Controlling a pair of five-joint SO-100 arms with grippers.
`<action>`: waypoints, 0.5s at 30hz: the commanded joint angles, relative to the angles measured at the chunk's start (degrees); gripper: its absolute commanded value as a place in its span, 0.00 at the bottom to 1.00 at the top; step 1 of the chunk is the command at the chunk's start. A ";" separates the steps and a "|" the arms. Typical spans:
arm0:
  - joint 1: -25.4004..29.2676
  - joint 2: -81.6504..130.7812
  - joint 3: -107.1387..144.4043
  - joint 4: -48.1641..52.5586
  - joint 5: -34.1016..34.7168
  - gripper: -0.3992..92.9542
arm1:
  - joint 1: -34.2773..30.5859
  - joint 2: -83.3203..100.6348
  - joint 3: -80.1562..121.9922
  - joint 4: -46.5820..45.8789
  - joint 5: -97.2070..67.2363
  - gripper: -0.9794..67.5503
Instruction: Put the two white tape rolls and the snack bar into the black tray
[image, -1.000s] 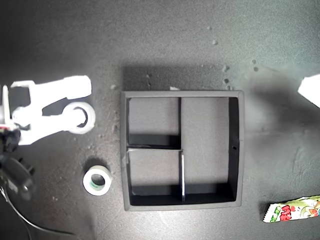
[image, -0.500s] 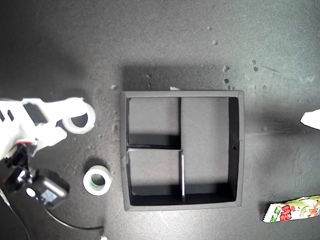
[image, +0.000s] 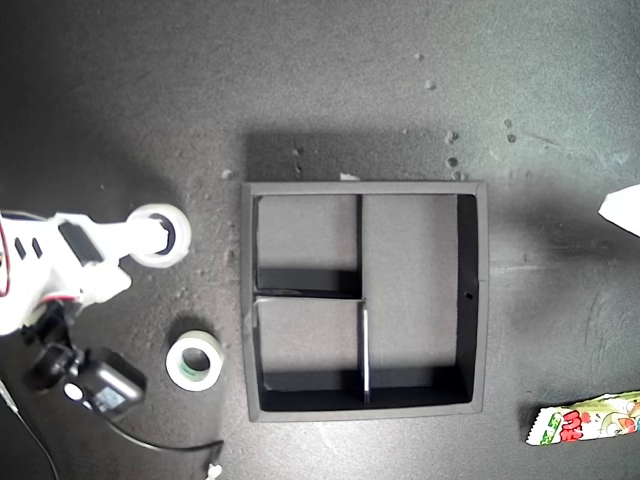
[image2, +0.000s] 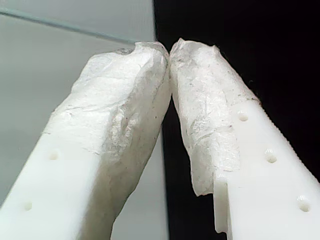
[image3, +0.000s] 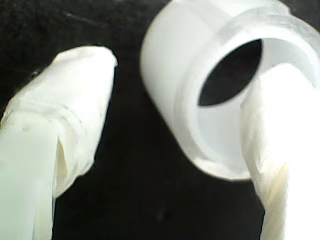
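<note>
The all-white tape roll (image: 152, 213) (image3: 165, 65) lies left of the black tray (image: 478, 300) in the exterior view. My second gripper (image: 148, 250) (image3: 187, 75) is open at it, one finger (image3: 280, 150) inside the ring's hole and the other finger (image3: 65, 115) outside, apart from the wall. The smaller tape roll with a greenish core (image: 178, 372) lies flat below it, near the tray's lower left corner. The snack bar (image: 590, 420) lies at the exterior view's lower right edge. My first gripper (image2: 169, 50) is shut on nothing; its white tip (image: 625, 205) shows at the exterior view's right edge.
All three tray compartments show bare floor. The second arm's dark camera block (image: 100, 380) and cable (image: 160, 445) sit at the exterior view's lower left, close to the smaller roll. White crumbs (image: 452, 150) dot the dark mat above the tray.
The second arm swung lower in the exterior view, and its finger now sits inside the white roll's hole. The roll barely shifted. The first gripper's tip stayed at the right edge.
</note>
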 joint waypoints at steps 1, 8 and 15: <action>-1.32 -4.92 -3.08 -0.97 -0.44 0.22 | -0.26 0.53 0.62 0.18 0.53 0.01; -5.80 -8.61 -5.80 -0.44 -1.41 0.06 | -1.49 0.62 -0.18 0.44 2.46 0.01; -10.46 0.18 -19.34 11.43 5.54 0.01 | -4.39 5.54 -2.46 2.11 -8.00 0.01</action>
